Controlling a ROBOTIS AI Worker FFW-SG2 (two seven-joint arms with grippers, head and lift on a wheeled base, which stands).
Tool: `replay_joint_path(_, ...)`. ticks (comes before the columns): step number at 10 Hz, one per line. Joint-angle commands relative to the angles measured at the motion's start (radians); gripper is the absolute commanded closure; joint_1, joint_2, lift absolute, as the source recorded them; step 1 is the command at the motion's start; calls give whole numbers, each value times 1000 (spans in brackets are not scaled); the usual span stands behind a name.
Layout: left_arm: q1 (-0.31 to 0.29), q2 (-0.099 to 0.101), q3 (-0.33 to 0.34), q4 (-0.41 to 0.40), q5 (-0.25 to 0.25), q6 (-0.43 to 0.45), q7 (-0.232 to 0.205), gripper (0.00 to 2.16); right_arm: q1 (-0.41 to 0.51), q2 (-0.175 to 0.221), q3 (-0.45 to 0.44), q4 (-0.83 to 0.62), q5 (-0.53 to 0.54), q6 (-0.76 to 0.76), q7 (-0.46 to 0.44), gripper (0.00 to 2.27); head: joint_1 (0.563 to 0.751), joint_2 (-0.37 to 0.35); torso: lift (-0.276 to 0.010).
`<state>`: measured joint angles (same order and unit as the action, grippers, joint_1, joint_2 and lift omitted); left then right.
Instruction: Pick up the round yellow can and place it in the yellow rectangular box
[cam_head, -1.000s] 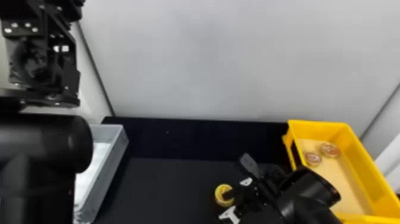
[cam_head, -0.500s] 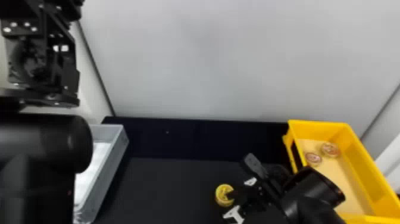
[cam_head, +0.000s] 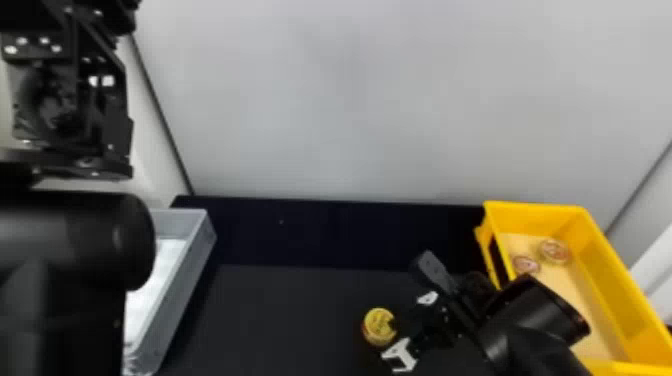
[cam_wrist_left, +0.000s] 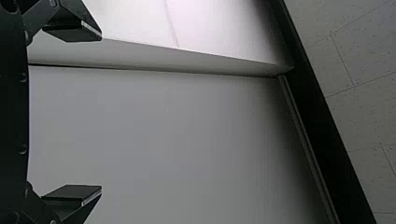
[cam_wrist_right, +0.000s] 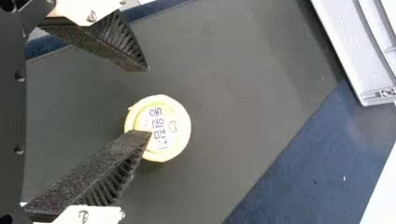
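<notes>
So in the head view, the black left end effector (cam_head: 67, 100) is out of sight, gaping wide. Round yellow can (cam_head: 377, 327) is on the black table (cam_head: 275, 310) around 5:30, black right end effector (cam_head: 407, 291) spread wide beside it, rectangular yellow box (cam_head: 617, 265) toward 4.

Yellow can (cam_head: 376, 326) on table (cam_head: 280, 310), left of yellow box (cam_head: 607, 280).

The right gripper (cam_head: 410, 292) has edged toward the yellow rectangular box (cam_head: 607, 285). One finger now covers less of the round yellow can (cam_head: 377, 327).
</notes>
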<state>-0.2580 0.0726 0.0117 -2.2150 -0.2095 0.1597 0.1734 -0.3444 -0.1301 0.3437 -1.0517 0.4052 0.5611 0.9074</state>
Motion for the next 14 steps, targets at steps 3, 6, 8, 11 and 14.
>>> replay_joint_path(3,-1,4,1,0,1,1,0,125,7,-11,-1,-28,3,7,4,107,663,54,-10)
replay_joint_path(6,-1,4,-1,0,1,1,0,124,7,-13,3,-76,-8,5,7,105,663,54,-10)
replay_joint_path(8,2,3,-1,1,1,1,0,124,-4,-23,12,-120,-12,10,6,99,663,54,-10)
replay_joint_path(11,0,1,-3,3,1,-2,2,124,-2,-23,23,-91,-12,2,0,96,663,54,-10)
replay_joint_path(14,-4,-2,-12,8,-1,-2,2,124,-27,-2,23,12,-23,-50,-29,90,663,54,-10)
